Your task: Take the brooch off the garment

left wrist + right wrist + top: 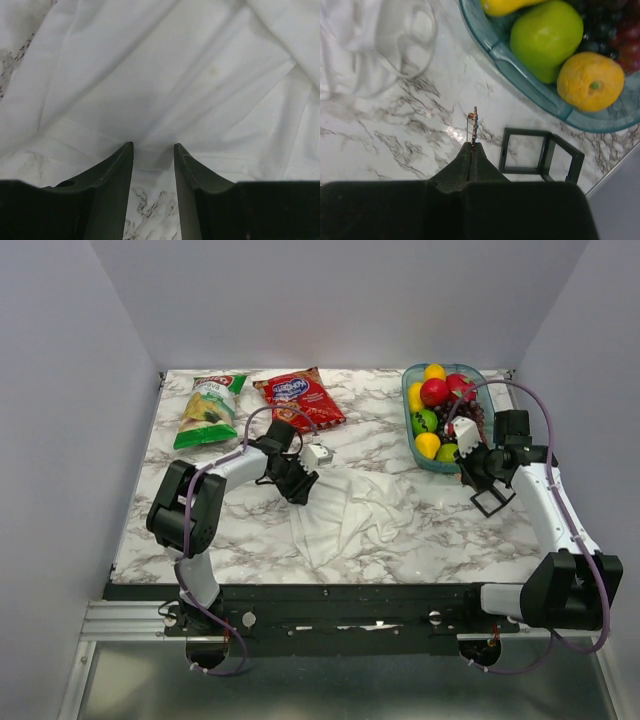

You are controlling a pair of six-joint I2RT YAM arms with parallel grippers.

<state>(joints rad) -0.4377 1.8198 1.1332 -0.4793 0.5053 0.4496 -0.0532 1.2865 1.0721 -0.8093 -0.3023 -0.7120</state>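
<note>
Pinching the brooch [474, 122] edge-on, right gripper [472, 146] hangs near a black frame box [546, 152]; left gripper [153, 146], jaws parted, over white garment [165, 75].

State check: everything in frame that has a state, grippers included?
garment: crumpled on the table
brooch: off the garment, pinched in the right gripper
right gripper: shut on the brooch
left gripper: open, tips at the garment's hem
fruit bowl: upright, full
black frame: empty, beside the fruit bowl

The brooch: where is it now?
Right wrist view: the brooch sits pinched in the right gripper, over the marble table, left of the black frame.
</note>
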